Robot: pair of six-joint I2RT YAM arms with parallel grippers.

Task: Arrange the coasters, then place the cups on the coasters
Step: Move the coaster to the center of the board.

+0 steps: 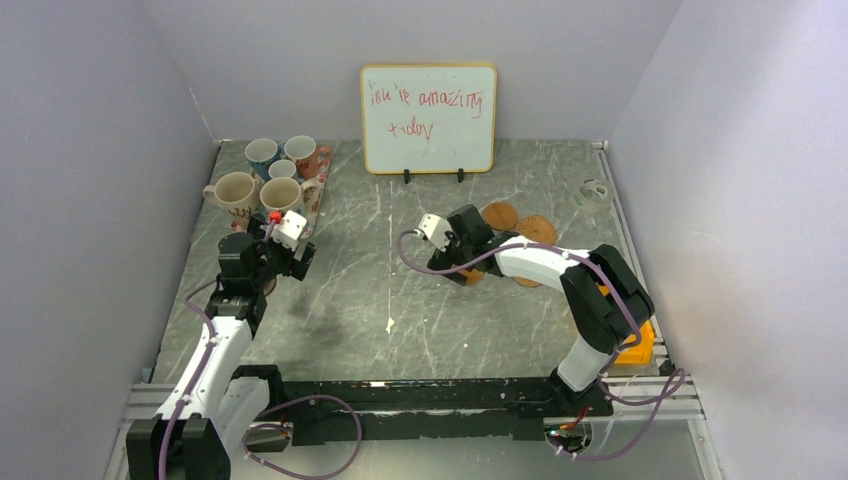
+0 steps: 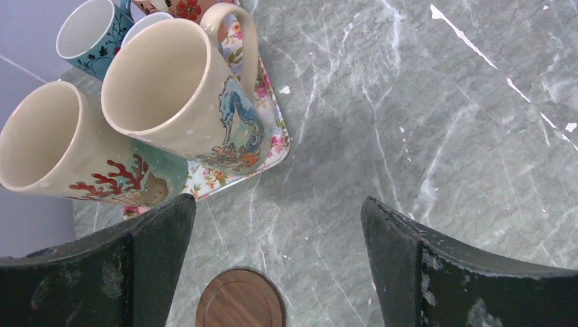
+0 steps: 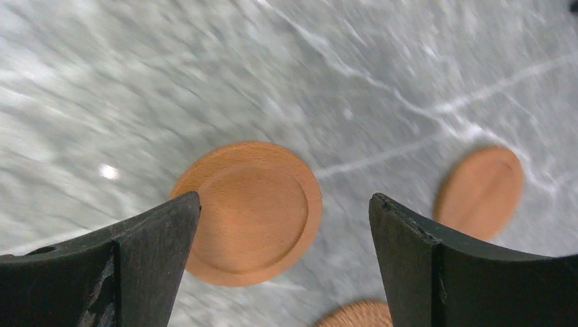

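Cups [image 1: 265, 178] cluster at the floral tray [image 2: 276, 146], far left; none sits on a coaster. Tan coasters [image 1: 537, 230] lie bunched right of centre, dark coaster [image 2: 240, 301] near left. Left gripper [image 2: 278, 204] and right gripper [image 3: 284, 201] gape, empty. Arranging looks barely begun.

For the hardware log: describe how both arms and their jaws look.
The left arm and right arm both have white links between black joints, and both are bolted to a shared black rail. A purple cable loops along each arm. A white camera block sits at each wrist, and the left one shows a red spot. The jaws are black and wedge-shaped, with pale scuffs.
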